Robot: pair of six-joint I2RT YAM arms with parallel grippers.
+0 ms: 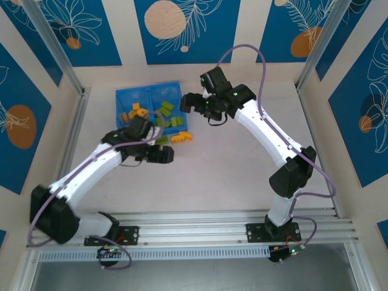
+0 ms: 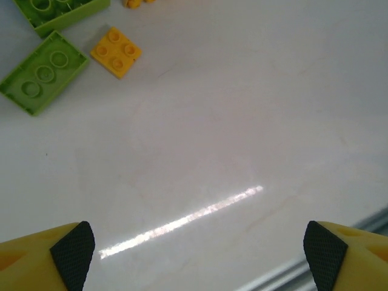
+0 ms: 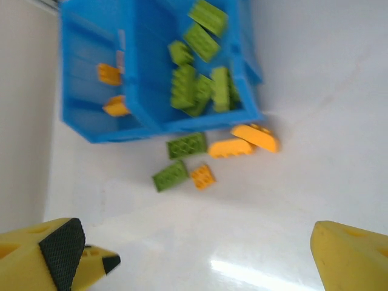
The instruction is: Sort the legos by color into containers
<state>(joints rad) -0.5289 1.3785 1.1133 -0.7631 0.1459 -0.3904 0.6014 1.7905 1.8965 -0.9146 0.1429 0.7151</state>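
Pale worktop (image 1: 230, 176), blue-and-cream patterned walls (image 1: 91, 30) all round, and from the top camera the blue tray (image 1: 126, 96) sat at the far side, left of centre. Orange-yellow legos (image 1: 134, 113) lay in its left compartment and green legos (image 1: 167, 109) in its right one. Just off the tray's near edge, a loose green brick (image 1: 162, 140) and a loose orange-yellow brick (image 1: 180, 137) rested on the worktop. The left pincer (image 1: 162, 155) hung near those strays, and the right pincer (image 1: 187, 103) hovered beside the tray's right edge.

Over to the left wrist camera: the yellow fingers (image 2: 73, 254) stood wide apart, with nothing but bare worktop between them. Up in the far left corner lay a flat green plate (image 2: 42, 73), and just beside it a small orange-yellow square (image 2: 116, 51), the two apart.

Now the right wrist camera, a little blurred: its fingers (image 3: 57, 251) were spread wide and empty too. Beyond them sat the tray, green pieces heaped in one compartment and two orange-yellow pieces in the other. Outside its near wall, two green and three orange-yellow pieces lay scattered on the worktop.
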